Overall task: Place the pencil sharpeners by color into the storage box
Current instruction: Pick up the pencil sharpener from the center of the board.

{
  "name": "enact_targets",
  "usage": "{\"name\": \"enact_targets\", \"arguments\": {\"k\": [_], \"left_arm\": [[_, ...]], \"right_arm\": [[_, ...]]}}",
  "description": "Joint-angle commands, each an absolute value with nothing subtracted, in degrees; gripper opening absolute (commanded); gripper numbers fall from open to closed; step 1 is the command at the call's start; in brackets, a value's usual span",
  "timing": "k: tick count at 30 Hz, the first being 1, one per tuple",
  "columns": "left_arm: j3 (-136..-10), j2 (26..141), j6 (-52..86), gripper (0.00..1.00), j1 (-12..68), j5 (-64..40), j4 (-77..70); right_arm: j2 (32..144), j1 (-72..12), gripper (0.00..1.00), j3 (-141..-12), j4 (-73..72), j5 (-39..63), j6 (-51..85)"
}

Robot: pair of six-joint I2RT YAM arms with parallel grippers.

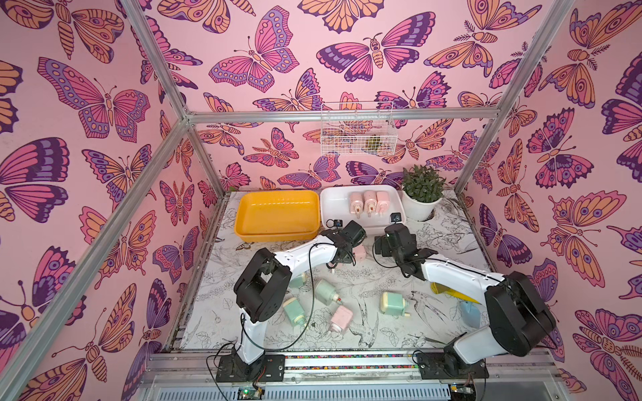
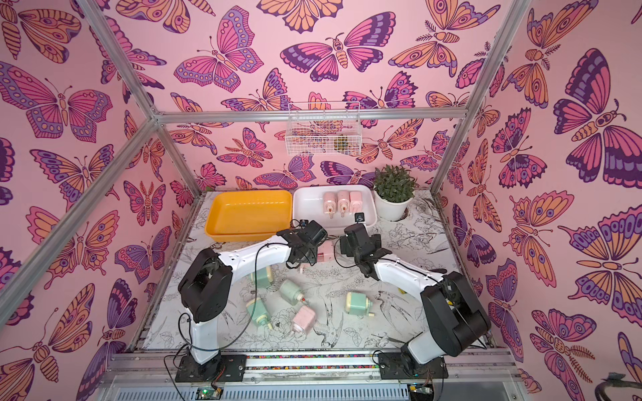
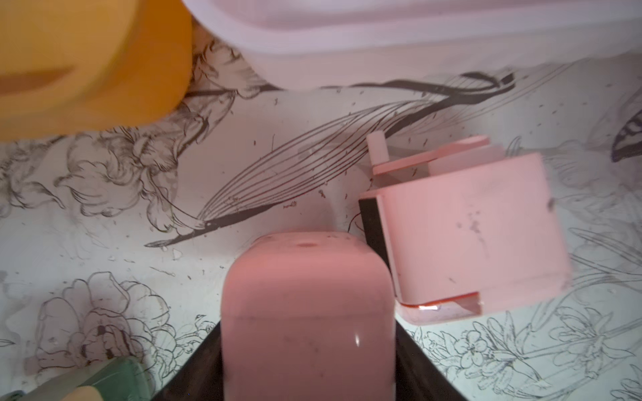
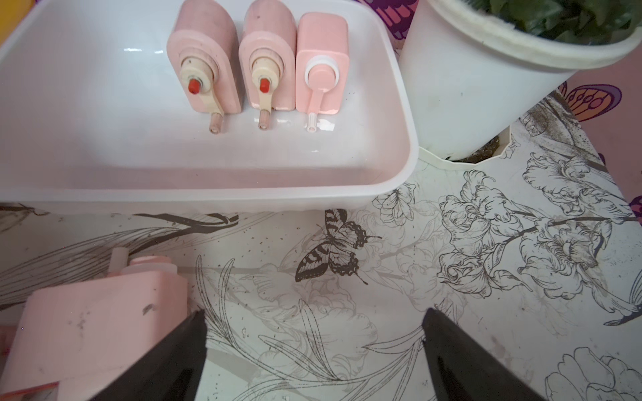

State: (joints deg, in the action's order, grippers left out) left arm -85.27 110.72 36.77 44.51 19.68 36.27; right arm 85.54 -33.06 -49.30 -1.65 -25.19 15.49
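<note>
Top views: the bench [image 1: 347, 277] is showing a black-and-white floral and bird print, boxed in by pink butterfly walls [image 1: 87, 104] and metal framing. A white wire basket [image 1: 356, 130] is hanging on the back wall. A yellow tray [image 1: 278, 215] is sitting just beside the white tray [image 1: 328, 211], with a potted plant [image 1: 422, 194] on the white tray's other side. Three pink sharpeners [image 1: 368, 203] are lying in the white tray, cranks pointing toward the arms. Four green sharpeners [image 2: 359, 303] and two loose pink sharpeners [image 2: 303, 319] are lying on the bench, axes pointing different ways.

Left wrist: the left claw [image 3: 307, 347] is gripping a pink sharpener [image 3: 307, 305], long axis running away from the camera toward the white tray. Another pink sharpener [image 3: 469, 232] is lying tilted just beside it on the bench.

Right wrist: the right claw [image 4: 312, 361] is standing wide open over bare bench, holding nothing, near the white tray's front wall [image 4: 208, 198]. Three pink sharpeners are lined up side by side inside.
</note>
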Motion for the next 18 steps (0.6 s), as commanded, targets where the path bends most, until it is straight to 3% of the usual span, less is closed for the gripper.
{"name": "enact_targets", "arguments": {"k": [1, 10, 14, 16, 18], "left_arm": [[-90.6, 105.7, 31.7, 0.0, 43.2, 23.8, 37.2], [-109.4, 116.3, 29.1, 0.0, 39.5, 26.1, 39.5], [-120.6, 123.8, 30.7, 0.0, 38.8, 28.7, 44.8], [-124.3, 126.5, 30.6, 0.0, 38.2, 26.2, 45.7], [-127.4, 129.0, 30.7, 0.0, 37.7, 25.6, 45.7]], "right_arm": [[82.8, -30.2, 1.0, -48.6, -2.5, -21.8, 17.4], [88.0, -18.3, 0.98, -55.5, -0.2, -6.3, 19.2], [96.1, -16.5, 0.96, -65.1, 9.6, -8.3, 18.7], [99.6, -16.0, 0.81, -69.1, 12.3, -10.3, 18.2], [102.6, -15.1, 0.75, -71.9, 13.1, -10.2, 18.0]]}}
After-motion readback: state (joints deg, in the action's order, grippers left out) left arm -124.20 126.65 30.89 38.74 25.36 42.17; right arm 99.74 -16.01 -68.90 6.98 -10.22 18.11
